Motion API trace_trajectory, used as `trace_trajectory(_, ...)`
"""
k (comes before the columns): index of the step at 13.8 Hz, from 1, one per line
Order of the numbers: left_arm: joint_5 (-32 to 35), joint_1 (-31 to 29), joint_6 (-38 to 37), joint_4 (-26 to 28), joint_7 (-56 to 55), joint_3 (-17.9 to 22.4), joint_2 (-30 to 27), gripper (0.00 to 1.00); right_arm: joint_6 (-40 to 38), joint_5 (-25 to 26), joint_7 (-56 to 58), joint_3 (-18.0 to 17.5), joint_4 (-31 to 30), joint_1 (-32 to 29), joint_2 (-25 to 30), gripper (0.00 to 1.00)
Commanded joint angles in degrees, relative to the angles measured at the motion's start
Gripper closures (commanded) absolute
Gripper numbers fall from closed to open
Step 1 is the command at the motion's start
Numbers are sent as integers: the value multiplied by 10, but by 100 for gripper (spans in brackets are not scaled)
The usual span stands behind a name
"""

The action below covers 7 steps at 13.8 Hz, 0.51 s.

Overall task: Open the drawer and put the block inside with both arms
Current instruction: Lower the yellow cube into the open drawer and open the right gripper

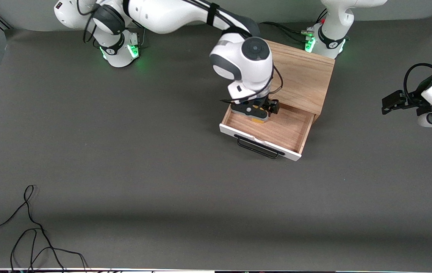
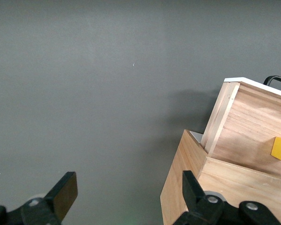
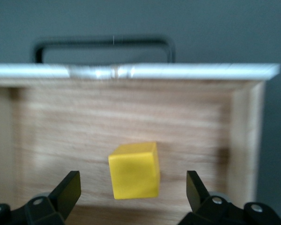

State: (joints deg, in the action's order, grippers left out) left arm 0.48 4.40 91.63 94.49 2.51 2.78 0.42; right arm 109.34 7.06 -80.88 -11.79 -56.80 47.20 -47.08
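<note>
The drawer (image 1: 282,131) stands pulled out of the light-wood cabinet (image 1: 303,76), its white front panel (image 3: 178,71) and black handle (image 1: 257,148) facing the front camera. The yellow block (image 3: 134,171) is inside the drawer, on or just above its wooden floor. My right gripper (image 3: 132,183) hangs open just over it, one finger on each side and neither touching. From the front only an edge of the block (image 1: 258,120) shows under the right gripper (image 1: 255,113). My left gripper (image 1: 390,102) waits open over the table off the left arm's end of the cabinet, holding nothing.
Loose black cables (image 1: 30,227) lie on the dark mat near the front camera at the right arm's end. The left wrist view shows the cabinet side (image 2: 187,187) and the drawer's side wall (image 2: 253,122) close to the left gripper (image 2: 129,192).
</note>
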Motion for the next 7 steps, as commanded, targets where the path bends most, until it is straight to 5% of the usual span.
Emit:
trace_trajectory(1, 2, -1, -7, -19, 11, 4, 6, 0, -46, 4, 51, -3, -21, -40, 66, 0)
trace_trajectory(7, 2, -5, -10, -21, 11, -8, 5, 0, -90, -36, 198, -3, -135, -195, 216, 0)
